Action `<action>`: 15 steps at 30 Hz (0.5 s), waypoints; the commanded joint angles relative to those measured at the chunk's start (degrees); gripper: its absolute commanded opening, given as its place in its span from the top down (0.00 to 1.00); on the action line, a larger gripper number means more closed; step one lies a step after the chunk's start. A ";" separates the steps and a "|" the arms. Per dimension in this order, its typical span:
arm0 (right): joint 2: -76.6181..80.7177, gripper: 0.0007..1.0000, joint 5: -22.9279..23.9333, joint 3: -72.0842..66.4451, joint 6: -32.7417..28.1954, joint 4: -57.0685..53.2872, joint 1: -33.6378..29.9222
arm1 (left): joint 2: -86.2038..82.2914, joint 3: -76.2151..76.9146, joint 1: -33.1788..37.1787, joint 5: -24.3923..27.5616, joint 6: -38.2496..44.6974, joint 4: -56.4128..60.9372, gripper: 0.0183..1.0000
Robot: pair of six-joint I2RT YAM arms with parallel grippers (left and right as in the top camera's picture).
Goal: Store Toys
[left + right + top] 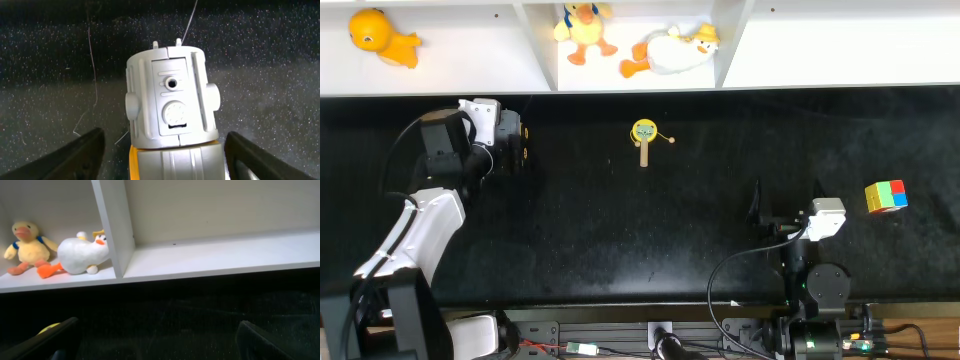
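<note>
**Operator:** Left side?

**Spotter:** Your left pincer (516, 140) sits at the far left of the counter (620, 240), near the shelf (540, 60). It's spread wide, one finger on each side of the toy robot (172, 100). A gap shows on both sides, so it isn't clamping the toy. The robot's grey back panel faces your wrist camera.

**Operator:** Right side?

**Spotter:** Your right pincer (157, 324) is also wide open, with nothing between its fingers. It's over the right part of the counter and faces the shelf. The colour cube (886, 196) lies to its right, apart from it. The rattle drum (644, 137) lies mid-counter, near the shelf's front edge.

**Operator:** And the shelf?

**Spotter:** You have an orange-yellow duck (382, 38) in the left compartment. In the middle one, a yellow plush duck (585, 28) sits upright beside a white plush goose (670, 50) lying on its side.
</note>
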 commanded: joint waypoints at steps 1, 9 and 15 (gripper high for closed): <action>-0.52 0.00 -0.04 -0.55 0.44 0.31 -0.13 | 0.44 -0.28 -0.20 -0.26 -0.31 0.13 0.33; -0.52 0.01 -0.04 -0.55 0.44 0.31 -0.13 | 0.44 -0.28 -0.20 -0.26 -0.28 0.15 0.58; -0.52 0.01 -0.04 -0.55 0.46 0.31 -0.13 | 0.39 -0.28 -0.20 -0.26 -0.24 0.39 0.67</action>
